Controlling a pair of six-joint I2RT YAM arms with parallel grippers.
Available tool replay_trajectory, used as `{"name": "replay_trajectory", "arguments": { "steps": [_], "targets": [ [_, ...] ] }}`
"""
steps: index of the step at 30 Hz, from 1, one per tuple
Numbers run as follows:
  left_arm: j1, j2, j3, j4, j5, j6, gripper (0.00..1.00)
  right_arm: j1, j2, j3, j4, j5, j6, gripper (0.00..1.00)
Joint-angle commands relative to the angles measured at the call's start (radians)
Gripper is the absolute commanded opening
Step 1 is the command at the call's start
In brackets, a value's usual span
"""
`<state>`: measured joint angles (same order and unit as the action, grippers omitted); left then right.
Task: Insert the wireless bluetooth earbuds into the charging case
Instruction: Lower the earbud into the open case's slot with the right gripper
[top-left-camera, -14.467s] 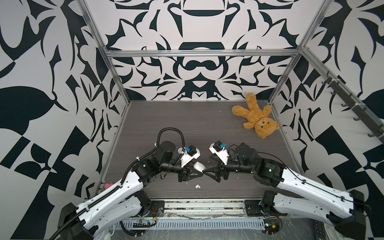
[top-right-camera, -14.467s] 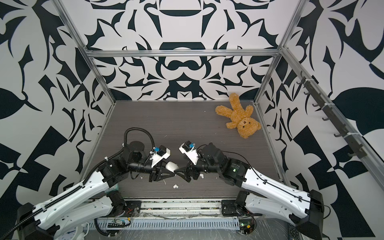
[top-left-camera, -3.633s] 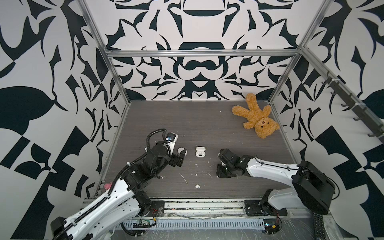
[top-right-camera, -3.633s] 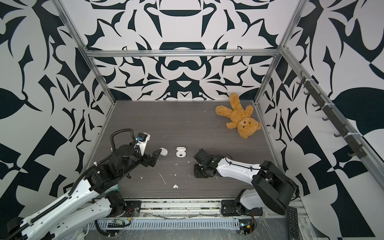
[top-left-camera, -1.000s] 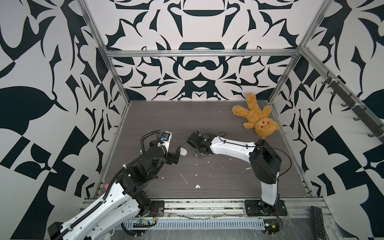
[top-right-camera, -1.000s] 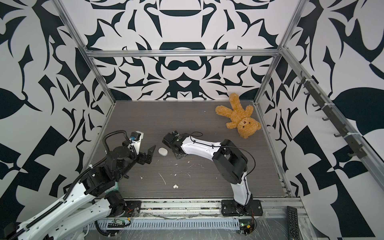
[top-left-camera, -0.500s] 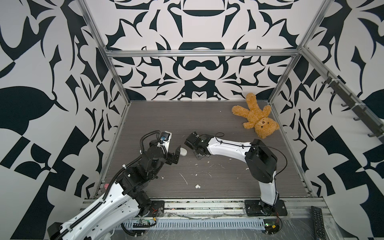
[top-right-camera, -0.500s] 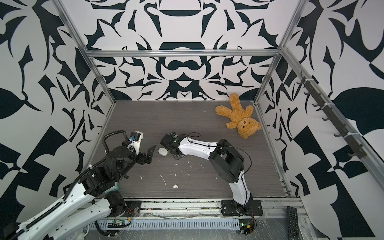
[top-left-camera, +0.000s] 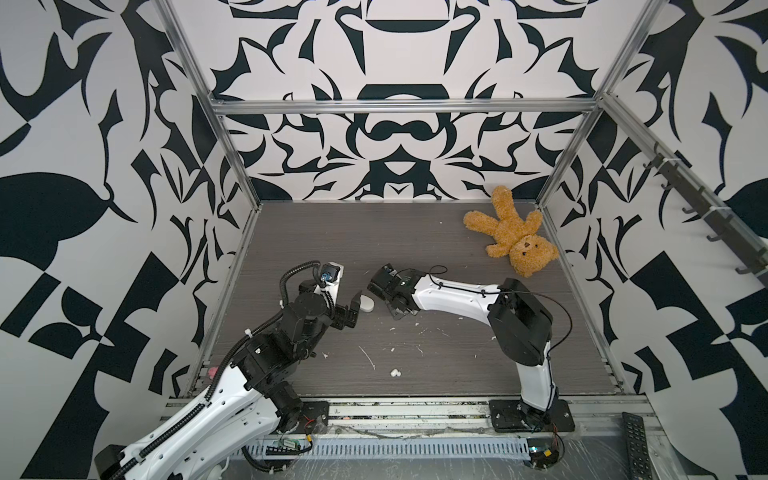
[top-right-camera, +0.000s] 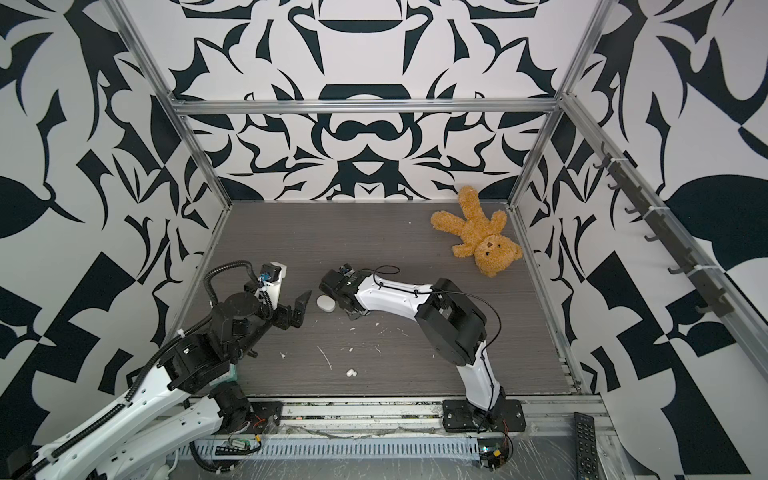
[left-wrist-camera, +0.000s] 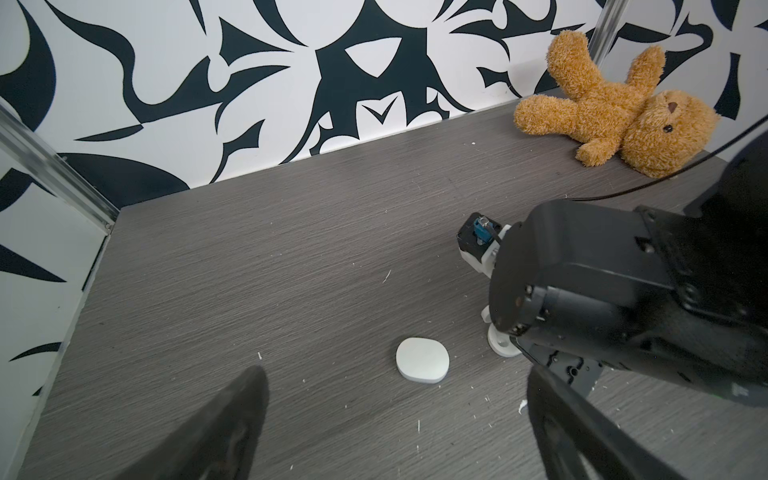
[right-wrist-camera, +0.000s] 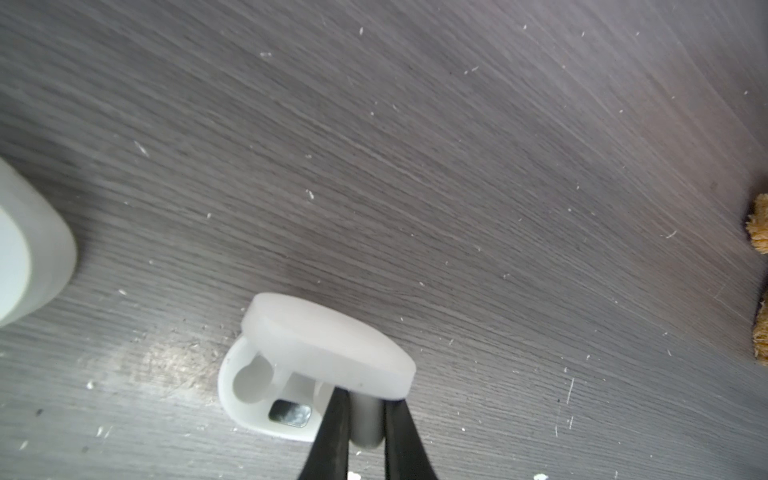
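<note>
Right gripper (right-wrist-camera: 360, 405): clamped on an earbud at open case (right-wrist-camera: 266, 395), just beside shut case (left-wrist-camera: 422, 359), likely lining it up for loading.
Left gripper (top-right-camera: 300, 308): spread wide, empty, near shut case.
Other earbud: loose, well apart from it.

My fingers (right-wrist-camera: 336, 432): matt black plastic; charging case (right-wrist-camera: 328, 345): white plastic, smooth satin lid, one shiny metal plate inside; table (right-wrist-camera: 415, 166) under the case: matt grey wood grain, flecked; teddy bear (left-wrist-camera: 615, 120) beyond the case: shaggy tan plush.

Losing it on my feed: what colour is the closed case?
White: closed case, best in the left wrist view.
</note>
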<state>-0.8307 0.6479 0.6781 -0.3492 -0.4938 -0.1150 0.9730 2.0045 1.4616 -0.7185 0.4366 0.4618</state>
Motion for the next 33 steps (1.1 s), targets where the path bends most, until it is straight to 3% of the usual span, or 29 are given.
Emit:
{"name": "replay_trajectory", "arguments": {
  "steps": [1, 33],
  "targets": [
    [0.003, -0.01, -0.013, -0.003, -0.006, -0.003, 0.99, 0.013, 0.008, 0.037, -0.018, 0.04, -0.01, 0.0],
    [0.003, -0.011, -0.014, -0.003, -0.003, -0.002, 0.99, 0.04, 0.046, 0.023, -0.031, 0.111, -0.008, 0.02]
  ]
}}
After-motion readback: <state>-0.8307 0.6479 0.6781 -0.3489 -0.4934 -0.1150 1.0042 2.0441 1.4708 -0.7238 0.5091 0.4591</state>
